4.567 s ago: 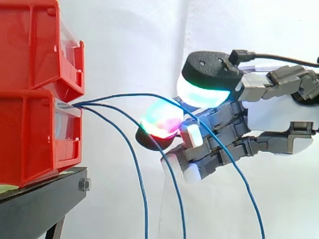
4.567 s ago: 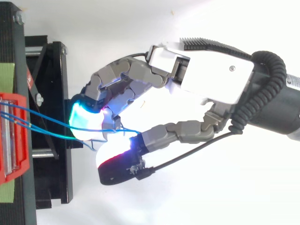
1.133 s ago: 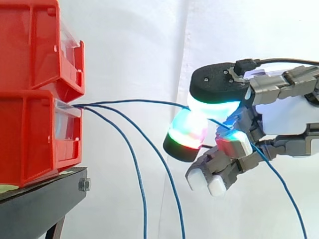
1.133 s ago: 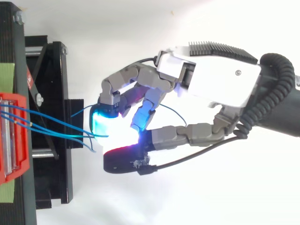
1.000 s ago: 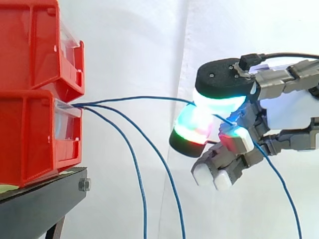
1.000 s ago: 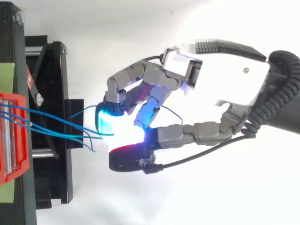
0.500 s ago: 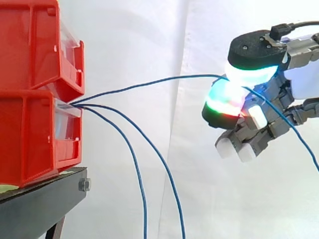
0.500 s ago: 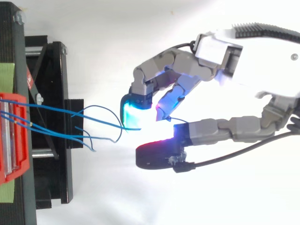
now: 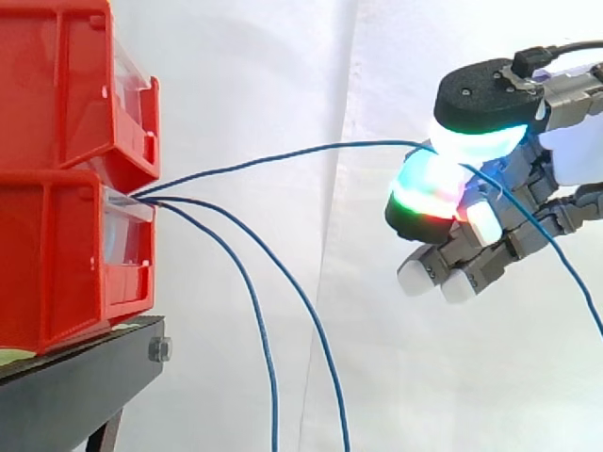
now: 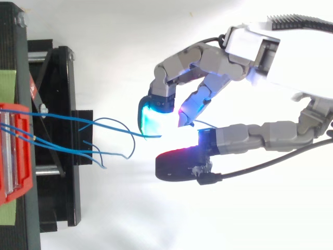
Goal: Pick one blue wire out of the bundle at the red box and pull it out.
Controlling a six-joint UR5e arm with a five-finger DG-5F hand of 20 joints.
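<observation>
Three blue wires leave the front of the lower red box [image 9: 57, 254] at the left. One blue wire [image 9: 283, 153] rises in a long arc to the right and runs between the glowing pads of my hand [image 9: 528, 188], then trails down past the right edge. My hand is shut on this wire, pinching it between the thumb and a curled finger, well to the right of the box. Seen from above, the same wire [image 10: 104, 126] reaches from the red box [image 10: 13, 151] to the cyan fingertip [image 10: 151, 117] of the hand [image 10: 291, 62].
Two other blue wires [image 9: 268, 358] hang from the box down to the bottom edge. A second red box [image 9: 57, 85] is stacked above the lower one. Both rest on a black stand [image 9: 75, 395]. A white curtain hangs behind.
My hand has moved right and upward, away from the box, with the wire pinched in it. The held wire now lifts clear of the other two, which hang as before.
</observation>
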